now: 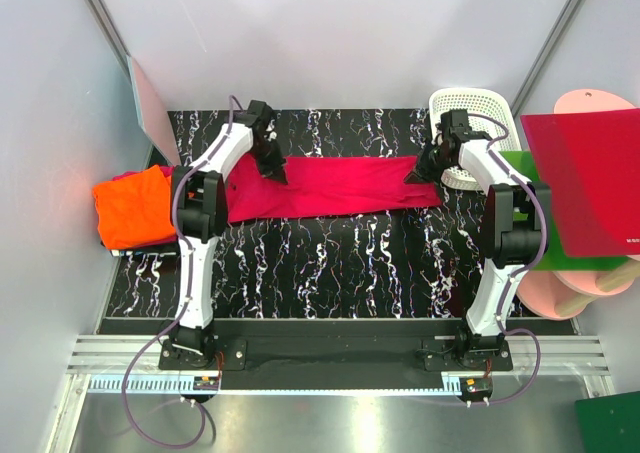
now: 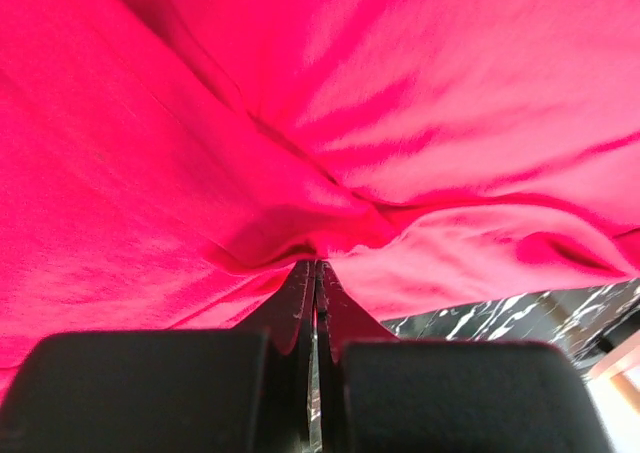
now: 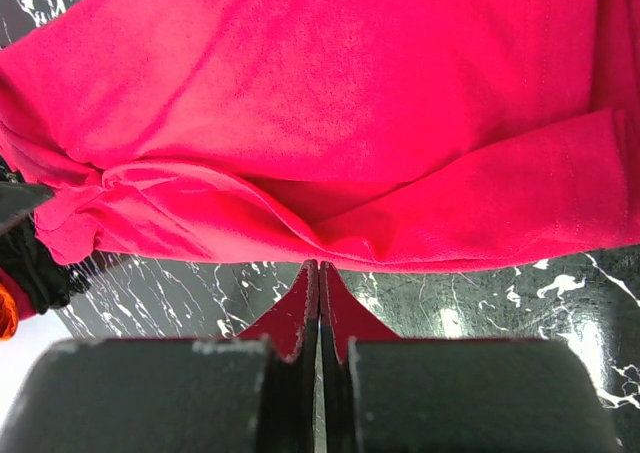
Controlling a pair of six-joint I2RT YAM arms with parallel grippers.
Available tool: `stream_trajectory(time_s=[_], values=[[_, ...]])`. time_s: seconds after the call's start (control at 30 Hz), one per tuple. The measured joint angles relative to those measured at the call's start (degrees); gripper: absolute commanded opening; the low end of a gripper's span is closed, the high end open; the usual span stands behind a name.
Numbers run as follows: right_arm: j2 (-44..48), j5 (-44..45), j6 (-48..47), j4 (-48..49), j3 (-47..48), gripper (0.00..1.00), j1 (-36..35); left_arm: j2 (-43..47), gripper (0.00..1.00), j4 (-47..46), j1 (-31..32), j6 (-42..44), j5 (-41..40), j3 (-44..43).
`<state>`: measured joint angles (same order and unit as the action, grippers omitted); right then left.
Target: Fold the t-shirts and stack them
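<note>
The bench (image 1: 330, 263) was black with white veins. Across its far half the red shirt (image 1: 340, 185) lay as a long, narrow band, running from the left arm to the right arm, with its left end a little nearer to the bases than its right end. It was flat on the bench along most of its length.

A red board (image 1: 590, 183) stood out over the right edge of the bench, well apart from the shirt. The orange shirt (image 1: 135, 208) lay folded at the left edge of the bench, just beside the left end of the red shirt and partly behind the left arm. A white basket (image 1: 470, 103) stood at the far right corner, behind the right arm.

The left claw (image 1: 278, 173) was down on the red shirt near its left end. In the left wrist view its fingers (image 2: 300, 303) were pressed together, and the cloth creased toward their tips, so it was pinching the red shirt.

The right claw (image 1: 412, 176) was at the right end of the red shirt. Its fingers (image 3: 345, 313) were also pressed together, with the tips at the near hem; it seemed to pinch the hem, but the view did not show this clearly.
</note>
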<state>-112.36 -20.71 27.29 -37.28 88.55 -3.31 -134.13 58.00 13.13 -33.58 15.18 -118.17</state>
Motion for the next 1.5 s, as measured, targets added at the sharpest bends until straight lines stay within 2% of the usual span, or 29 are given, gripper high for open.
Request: stream_trajectory(time_s=[0.47, 0.77, 0.9, 1.2, 1.5], values=[[0.00, -0.02, 0.33, 0.11, -0.50, 0.02, 0.00, -1.88, 0.00, -8.39, -4.35, -1.77, 0.96, -2.80], [0.00, -0.02, 1.29, 0.17, -2.12, 0.02, 0.00, 8.92, 0.00, -8.52, -5.01, 0.24, 1.79, 13.90], [0.00, -0.04, 1.49, 0.24, -2.12, 0.02, 0.00, 10.32, 0.00, -8.11, -4.98, 1.20, 1.55, 15.98], [0.00, -0.42, 1.57, 0.24, -2.12, 0.02, 0.00, 6.08, 0.00, -7.76, -4.94, 1.86, 1.44, 13.46], [-0.31, -0.44, 1.66, 0.20, -1.62, 0.03, 0.00, -2.36, 0.00, -5.22, -3.89, 0.87, 2.19, 2.21]])
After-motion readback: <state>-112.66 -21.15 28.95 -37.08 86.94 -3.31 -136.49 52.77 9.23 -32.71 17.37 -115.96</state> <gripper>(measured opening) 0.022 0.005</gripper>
